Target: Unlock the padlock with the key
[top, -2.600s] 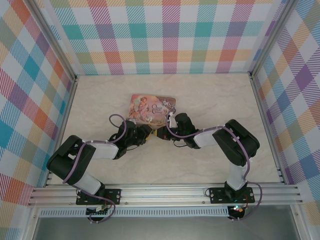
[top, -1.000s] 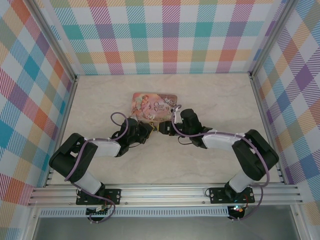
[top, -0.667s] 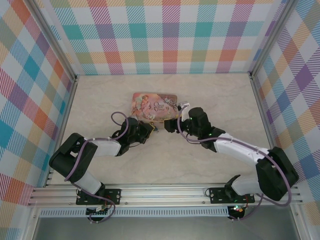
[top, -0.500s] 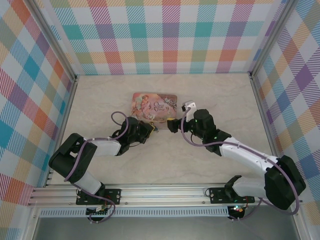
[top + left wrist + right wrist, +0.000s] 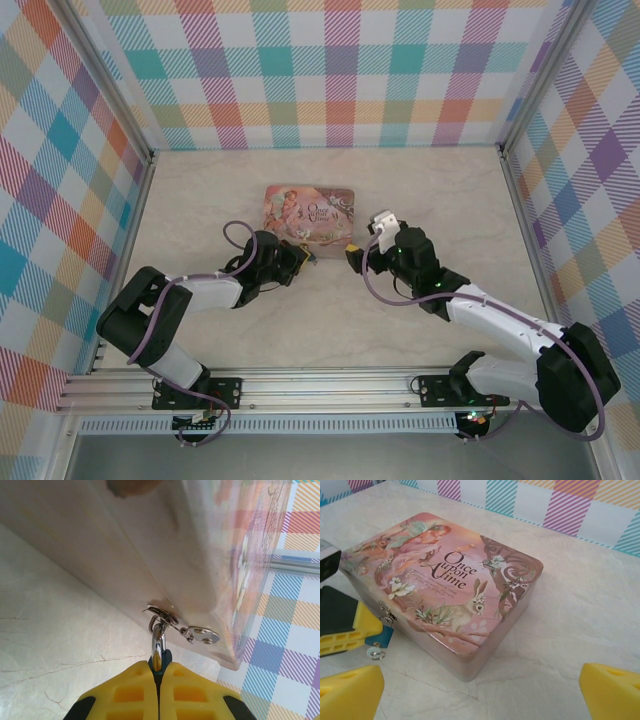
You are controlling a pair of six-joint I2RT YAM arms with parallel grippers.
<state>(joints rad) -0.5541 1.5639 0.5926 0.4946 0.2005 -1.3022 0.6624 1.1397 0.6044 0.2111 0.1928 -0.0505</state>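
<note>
One tin point(image 5: 445, 580), "Once Upon a Time"; padlock point(image 5: 380, 638) on hasp point(image 5: 388, 616).

The left arm is lying low over the bench point(image 5: 430, 200), its elbow folding out to the left and its forearm running toward the middle. The left tool point(image 5: 159, 670) is pressing its yellow fingers point(image 5: 125, 695) tight together on the padlock point(image 5: 161, 661). The right arm is stretching out long, its elbow sitting far to the right and its forearm angling back toward the centre. The right tool point(image 5: 480, 690) is holding its yellow fingers point(image 5: 350, 687) spread wide apart.
</note>
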